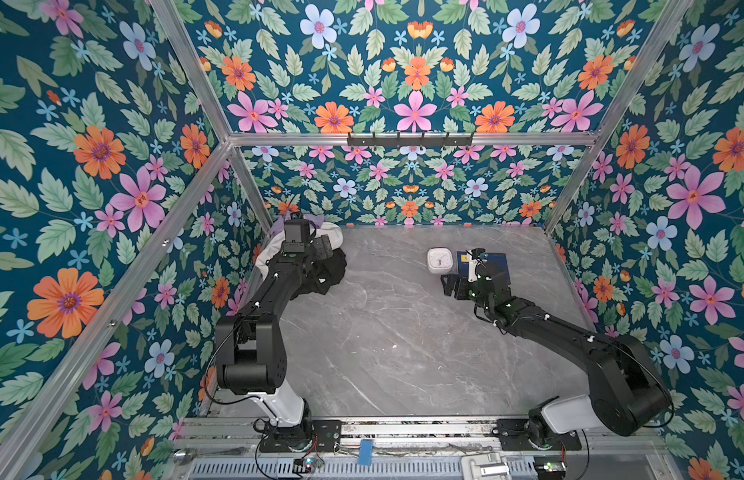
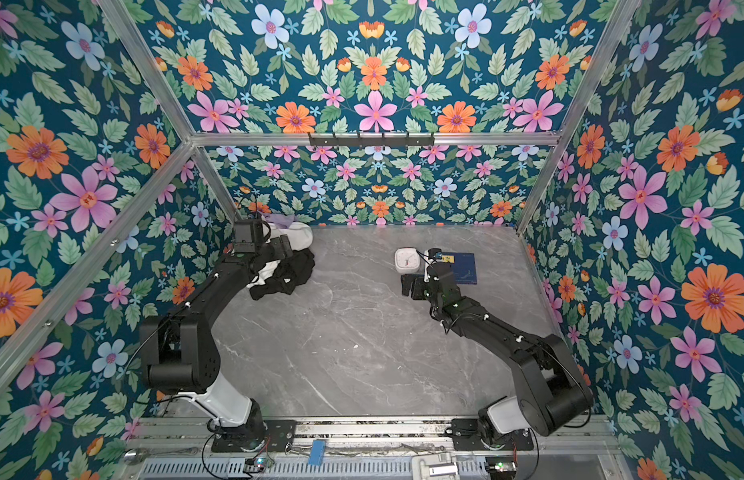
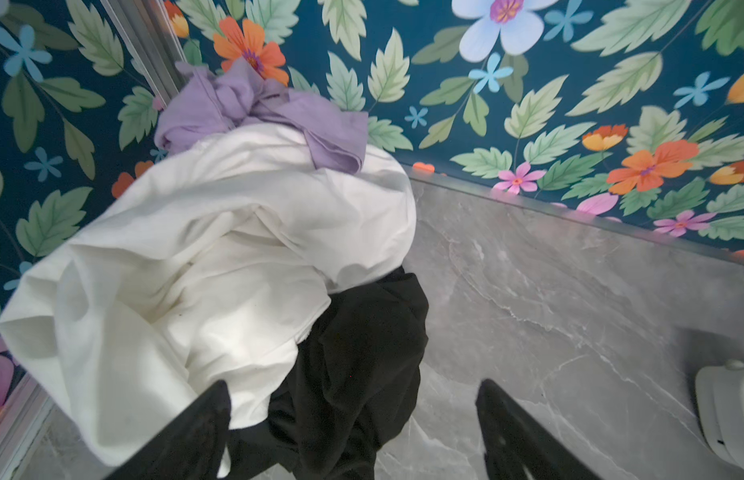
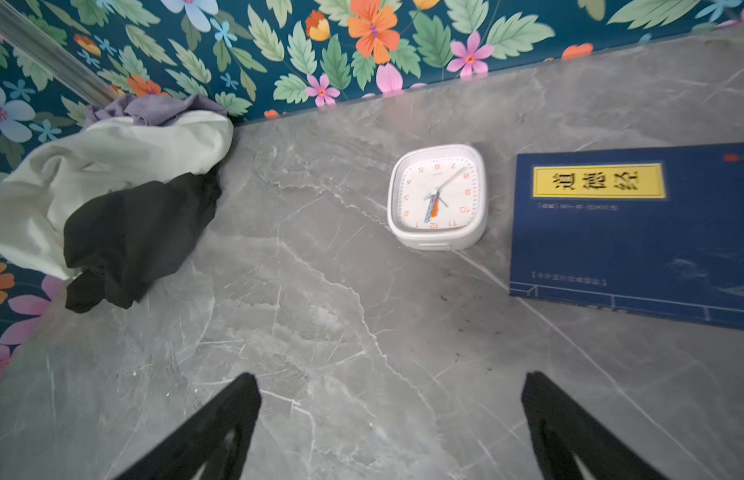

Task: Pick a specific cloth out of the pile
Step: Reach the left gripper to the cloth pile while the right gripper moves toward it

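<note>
In both top views the two arms reach up from the lower edge of the frame over the grey marble worktop [image 1: 382, 332]. Right of centre, the right gripper [image 1: 449, 284] hangs with its jaws wide apart, holding nothing; just beyond it a white square clock [image 4: 438, 195] and a blue book [image 4: 636, 232] lie side by side. Left of centre, the left gripper [image 3: 353, 390] hovers at the pile [image 4: 104, 166], fingers spread wide either side of the black cloth [image 3: 362, 332], not clamped on it. That cloth lies at the pile's near edge, partly under the large white cloth [image 3: 216, 249]. Farthest back, against the flowered wall [image 3: 528, 104], the small lavender cloth [image 3: 245, 108] tops the heap.
</note>
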Available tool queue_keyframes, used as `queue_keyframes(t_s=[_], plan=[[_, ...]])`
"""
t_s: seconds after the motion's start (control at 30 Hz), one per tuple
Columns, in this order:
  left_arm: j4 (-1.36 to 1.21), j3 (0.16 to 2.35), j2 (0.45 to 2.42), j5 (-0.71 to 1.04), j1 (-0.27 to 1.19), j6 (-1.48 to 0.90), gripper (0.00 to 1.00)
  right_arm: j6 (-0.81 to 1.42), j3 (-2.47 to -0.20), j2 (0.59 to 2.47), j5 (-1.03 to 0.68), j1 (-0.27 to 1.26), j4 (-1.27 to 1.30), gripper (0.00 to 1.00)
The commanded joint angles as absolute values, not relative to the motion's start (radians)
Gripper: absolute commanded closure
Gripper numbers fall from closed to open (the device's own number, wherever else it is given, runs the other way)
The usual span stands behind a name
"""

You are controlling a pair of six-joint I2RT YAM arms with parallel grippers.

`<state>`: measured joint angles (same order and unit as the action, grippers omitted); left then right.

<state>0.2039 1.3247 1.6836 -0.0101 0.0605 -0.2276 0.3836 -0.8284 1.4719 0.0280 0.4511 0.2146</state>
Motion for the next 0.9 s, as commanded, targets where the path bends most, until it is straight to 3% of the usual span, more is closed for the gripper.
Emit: queue_keyframes(t_s=[0.0,0.4,0.67,0.87], plan=[[0.301,1.364,1.727,0.006,0.061,-0.2,0.08,0.387,-0.874,1.53,0.003,0.484,0.218,0.01],[0.414,1.554,1.947,0.023,0.075,-0.166,0.12,0.363,-1.009,1.701,-0.029,0.564,0.18,0.0],[0.457,1.618,2.032,-0.022,0.093,-0.145,0.33,0.367,-1.026,1.723,-0.032,0.568,0.173,0.01],[0.468,1.627,2.044,-0.058,0.094,-0.141,0.56,0.367,-1.035,1.734,-0.032,0.57,0.166,0.0]])
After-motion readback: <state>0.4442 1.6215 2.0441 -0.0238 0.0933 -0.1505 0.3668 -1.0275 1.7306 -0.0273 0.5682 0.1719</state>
